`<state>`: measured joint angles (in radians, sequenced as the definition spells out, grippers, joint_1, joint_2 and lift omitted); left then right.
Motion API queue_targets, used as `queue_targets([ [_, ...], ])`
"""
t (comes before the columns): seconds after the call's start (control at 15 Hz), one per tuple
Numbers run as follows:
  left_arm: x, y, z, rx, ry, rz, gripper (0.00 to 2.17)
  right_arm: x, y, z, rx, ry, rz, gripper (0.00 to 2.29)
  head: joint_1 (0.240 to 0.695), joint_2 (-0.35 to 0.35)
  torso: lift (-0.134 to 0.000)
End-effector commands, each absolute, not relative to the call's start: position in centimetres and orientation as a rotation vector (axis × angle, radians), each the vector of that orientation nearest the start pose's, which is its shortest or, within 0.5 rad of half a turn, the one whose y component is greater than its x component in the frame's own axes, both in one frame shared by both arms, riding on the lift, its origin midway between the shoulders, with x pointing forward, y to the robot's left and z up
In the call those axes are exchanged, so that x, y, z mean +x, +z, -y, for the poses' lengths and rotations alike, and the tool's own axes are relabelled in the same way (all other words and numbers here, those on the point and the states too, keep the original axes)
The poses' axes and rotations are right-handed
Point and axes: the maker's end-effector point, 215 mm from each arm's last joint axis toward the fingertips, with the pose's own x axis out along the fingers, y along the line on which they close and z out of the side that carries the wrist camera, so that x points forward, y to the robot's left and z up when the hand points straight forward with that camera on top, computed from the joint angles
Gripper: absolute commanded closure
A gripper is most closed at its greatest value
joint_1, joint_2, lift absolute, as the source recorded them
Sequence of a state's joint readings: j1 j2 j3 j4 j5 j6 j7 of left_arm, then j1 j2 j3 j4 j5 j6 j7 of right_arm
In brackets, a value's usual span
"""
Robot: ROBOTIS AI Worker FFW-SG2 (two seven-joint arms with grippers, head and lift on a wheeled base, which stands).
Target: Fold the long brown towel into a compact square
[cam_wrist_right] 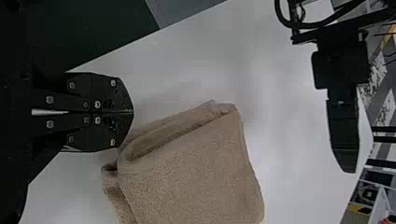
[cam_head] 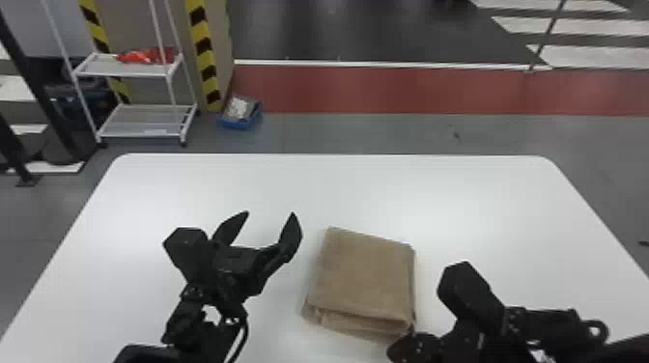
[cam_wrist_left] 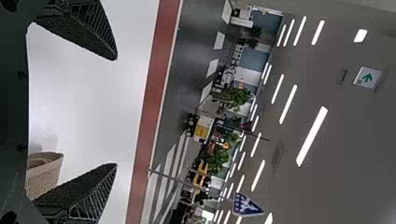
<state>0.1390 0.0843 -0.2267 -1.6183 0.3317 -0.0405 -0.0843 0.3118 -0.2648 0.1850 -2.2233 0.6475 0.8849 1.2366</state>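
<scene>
Brown towel (cam_head: 363,277) lies folded on white table (cam_head: 309,186). Left gripper (cam_head: 270,213) gapes beside it; right gripper (cam_head: 397,348), jaws closed, sits by near-right corner.

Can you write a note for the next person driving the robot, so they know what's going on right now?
Left gripper: open and empty, over the table, left of the towel.
Right gripper: fingers shut together, by the towel's near right corner; can't tell if it touches.
Towel: lying on the table between the two arms.
Done: it's folded into a thick, nearly square stack.
Left: maybe just tidying. Layers stick out a bit at the near edge, so they could be tucked in, then both arms moved away.
</scene>
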Motion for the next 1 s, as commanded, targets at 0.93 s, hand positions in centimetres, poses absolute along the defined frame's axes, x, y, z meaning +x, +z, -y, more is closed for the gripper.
queue_targets([
  [0.93, 53.0, -38.2, -11.0, -0.269, -0.291, -0.080, 0.06, 39.6, -46.7, 17.4, -0.363, 0.804, -0.912, 2.25, 0.695, -0.080, -0.101],
])
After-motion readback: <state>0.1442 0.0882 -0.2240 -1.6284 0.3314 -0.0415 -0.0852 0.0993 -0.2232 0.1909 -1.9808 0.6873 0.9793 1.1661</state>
